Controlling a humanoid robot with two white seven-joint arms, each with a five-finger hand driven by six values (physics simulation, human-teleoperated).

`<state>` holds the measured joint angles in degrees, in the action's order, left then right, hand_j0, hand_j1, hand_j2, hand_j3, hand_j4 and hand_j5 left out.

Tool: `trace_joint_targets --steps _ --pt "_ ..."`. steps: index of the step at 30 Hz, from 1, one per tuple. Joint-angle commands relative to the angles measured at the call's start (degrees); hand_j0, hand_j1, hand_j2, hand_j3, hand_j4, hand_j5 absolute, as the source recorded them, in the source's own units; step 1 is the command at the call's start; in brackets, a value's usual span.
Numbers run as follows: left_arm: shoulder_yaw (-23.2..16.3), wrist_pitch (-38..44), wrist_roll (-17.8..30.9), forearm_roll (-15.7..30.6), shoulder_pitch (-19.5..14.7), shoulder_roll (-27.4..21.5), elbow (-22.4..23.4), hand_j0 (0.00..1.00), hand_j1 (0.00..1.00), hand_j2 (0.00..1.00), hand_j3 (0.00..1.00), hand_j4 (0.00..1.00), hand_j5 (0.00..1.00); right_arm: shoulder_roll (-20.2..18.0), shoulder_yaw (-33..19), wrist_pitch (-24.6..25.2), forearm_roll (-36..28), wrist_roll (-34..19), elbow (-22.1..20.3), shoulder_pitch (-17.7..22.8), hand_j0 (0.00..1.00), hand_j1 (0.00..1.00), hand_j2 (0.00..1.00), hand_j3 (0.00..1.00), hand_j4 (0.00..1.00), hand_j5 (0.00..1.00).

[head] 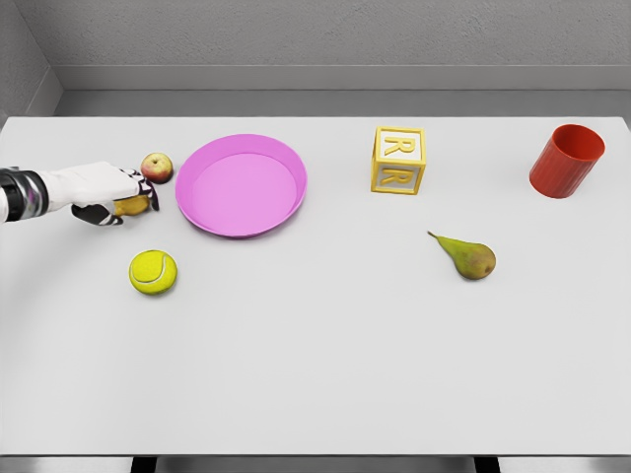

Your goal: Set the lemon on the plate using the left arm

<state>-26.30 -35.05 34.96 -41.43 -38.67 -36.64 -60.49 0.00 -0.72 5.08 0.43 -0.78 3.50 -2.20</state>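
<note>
The lemon (134, 206) shows as a small yellow shape on the white table, mostly hidden under my left hand (126, 196). That hand comes in from the left edge, and its fingers are curled around the lemon. The pink plate (242, 187) lies just right of the hand, with nothing in it. The lemon is outside the plate, a short way from its left rim. My right arm is out of view.
A small apple (156, 168) sits right behind the hand, close to the plate's left rim. A tennis ball (153, 272) lies in front of the hand. Farther right are a yellow letter block (398, 160), a pear (468, 257) and a red cup (566, 161).
</note>
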Motion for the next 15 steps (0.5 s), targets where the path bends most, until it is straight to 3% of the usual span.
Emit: trace_joint_targets --steps 1,15 --pt "-0.07 0.05 0.04 0.21 0.0 0.17 0.02 0.63 0.63 0.63 0.63 0.63 0.63 0.0 0.01 0.01 0.0 -0.01 0.02 0.0 1.0 1.0 1.0 1.0 1.0 1.0" --pt "0.11 0.05 0.04 0.47 0.79 0.08 -1.56 0.6 0.6 0.6 0.6 0.6 0.6 0.0 0.01 0.01 0.0 -0.01 0.02 0.0 1.0 1.0 1.0 1.0 1.0 1.0"
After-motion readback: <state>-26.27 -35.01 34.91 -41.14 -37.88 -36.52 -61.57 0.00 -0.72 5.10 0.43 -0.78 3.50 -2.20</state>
